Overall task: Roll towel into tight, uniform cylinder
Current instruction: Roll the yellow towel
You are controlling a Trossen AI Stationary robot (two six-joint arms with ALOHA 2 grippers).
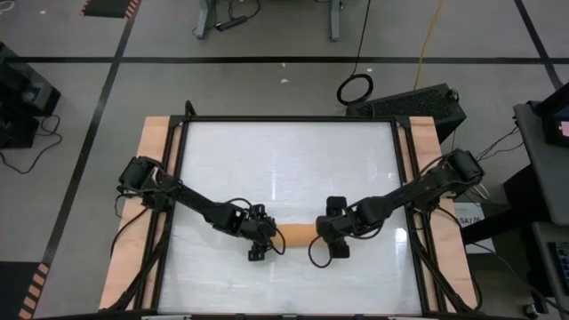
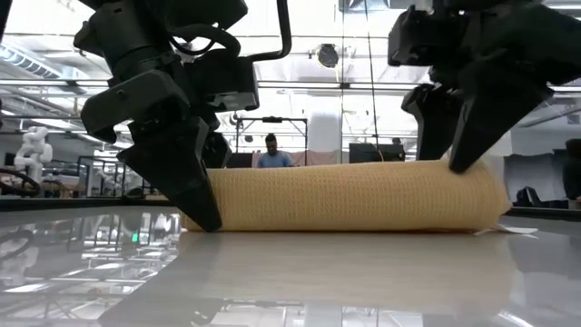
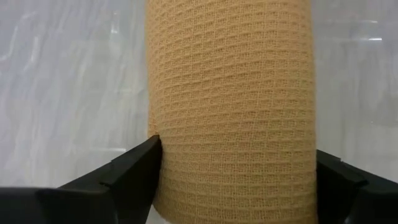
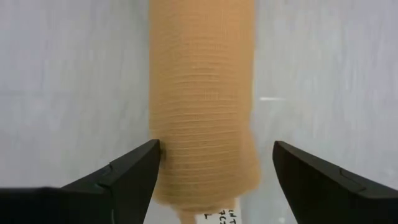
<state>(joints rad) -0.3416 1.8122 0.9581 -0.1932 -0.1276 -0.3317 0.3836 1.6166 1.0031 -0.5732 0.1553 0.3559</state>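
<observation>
Fingers [image 3: 134,171] of the left gripper [image 1: 259,244] stand spread astride one end of the towel [image 1: 296,236], both dark wedge tips touching its waffle-weave sides. Spread likewise, the right gripper [image 1: 330,242] straddles the other end, one finger touching, the other apart. Rolled into an orange-tan cylinder, the towel lies lower centre on the glossy white table [image 1: 284,160], white tag [image 4: 217,216] at its end.

Bright, even overhead light. The glossy white bench [image 1: 293,178] throws pale streaks of glare in the high view and mirrors the ceiling lights in the low view, where both arms stand as dark silhouettes against a washed-out room. The towel [image 4: 202,118] looks soft and unfocused in the right wrist view, crisp-woven in the left.
</observation>
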